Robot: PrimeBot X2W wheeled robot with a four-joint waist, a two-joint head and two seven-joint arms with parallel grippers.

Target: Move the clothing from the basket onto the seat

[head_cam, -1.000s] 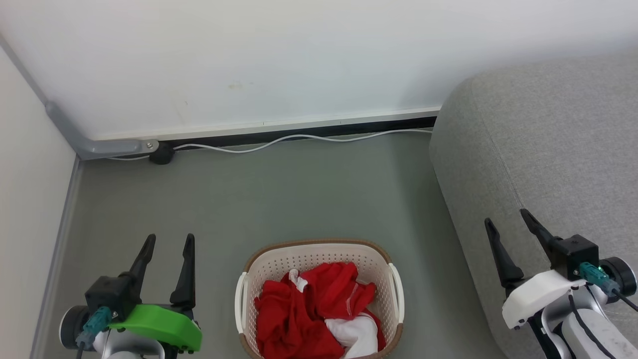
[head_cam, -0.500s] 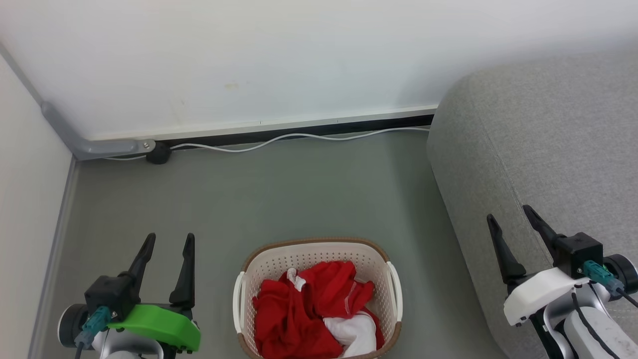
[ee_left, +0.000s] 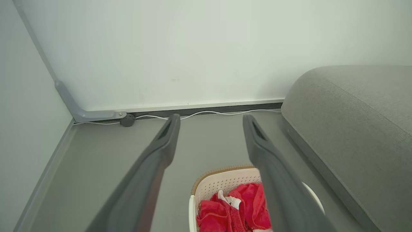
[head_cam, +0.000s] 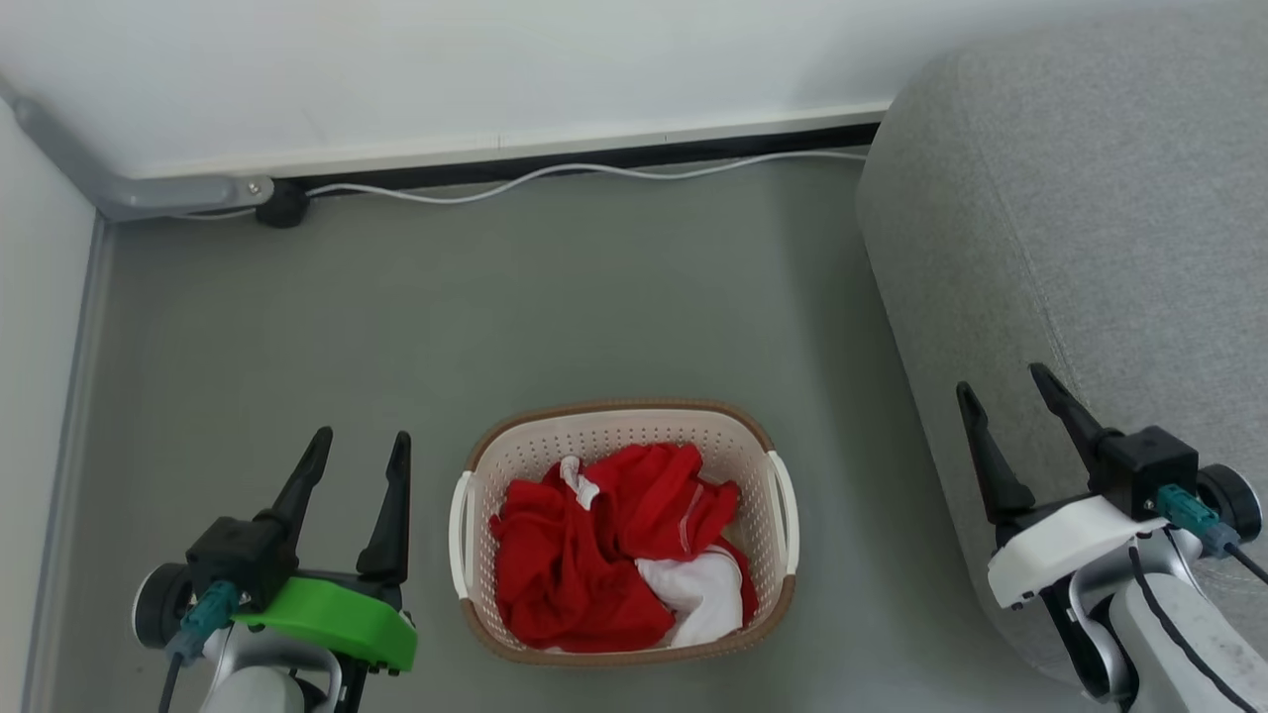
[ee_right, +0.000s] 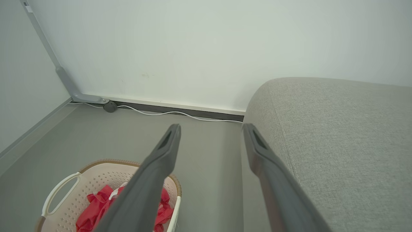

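The cream basket (head_cam: 474, 465) with a brown rim stands on the grey floor, low in the middle of the head view. The clothing (head_cam: 584, 564), a crumpled red heap with a white patch, lies inside it. The grey seat (head_cam: 1090, 218) fills the right side. My left gripper (head_cam: 358, 443) hangs open to the left of the basket, nothing between its fingers. My right gripper (head_cam: 999, 376) is open at the seat's front edge, also empty. The left wrist view has the basket (ee_left: 212, 183) and the clothing (ee_left: 241, 212) between its fingers; the right wrist view has the basket (ee_right: 93, 174) at lower left.
A white cable (head_cam: 555, 173) runs along the foot of the white wall (head_cam: 495, 69), ending at a dark plug (head_cam: 282, 206) by a grey conduit (head_cam: 139, 193). A second wall closes off the left side. Bare floor (head_cam: 594, 307) lies between basket and wall.
The whole head picture has shifted: the camera has tilted down, so wall, basket and seat sit differently in frame. Both grippers stay open and hold nothing.
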